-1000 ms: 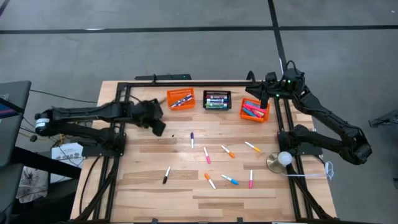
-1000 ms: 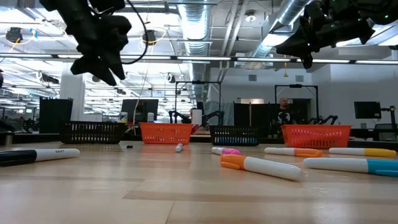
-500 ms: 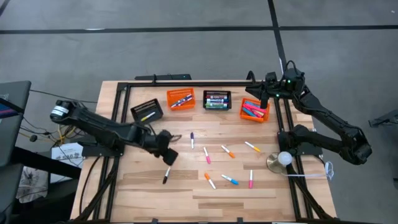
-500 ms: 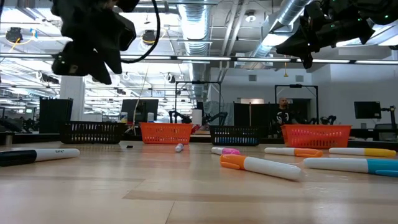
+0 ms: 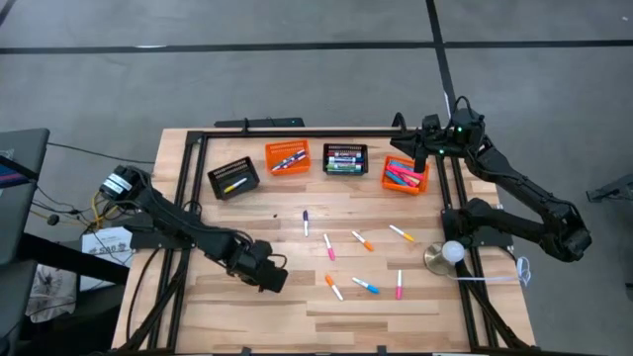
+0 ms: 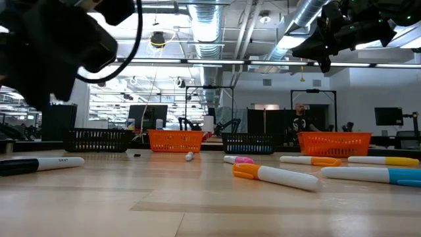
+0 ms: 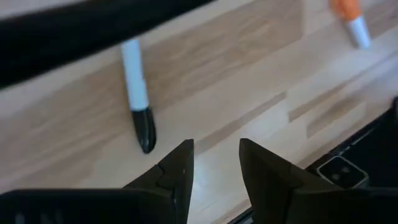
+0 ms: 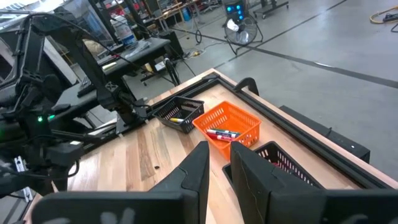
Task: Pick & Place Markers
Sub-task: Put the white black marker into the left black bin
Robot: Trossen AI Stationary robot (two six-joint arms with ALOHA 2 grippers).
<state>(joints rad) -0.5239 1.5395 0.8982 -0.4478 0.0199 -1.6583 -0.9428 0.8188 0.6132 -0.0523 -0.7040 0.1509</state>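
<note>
Your left gripper (image 5: pixel 269 277) has swung from the black basket (image 5: pixel 233 178) down over the black marker (image 7: pixel 137 93), jaws spread, empty. Your right gripper (image 5: pixel 407 148) waits by the far orange basket (image 5: pixel 405 175), jaws slightly open. Baskets part-filled; eight markers remain on the surface (image 5: pixel 297 307).

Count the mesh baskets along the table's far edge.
4, in one row at the far edge: black mesh basket leftmost, then orange mesh basket, second black basket, second orange basket rightmost. None seems hidden.

Grey concrete floor (image 5: pixel 297 79) with dark seam lines; silver ceiling ducts (image 6: pixel 309 16), strip lights; person (image 6: pixel 300 122) standing far back.
</note>
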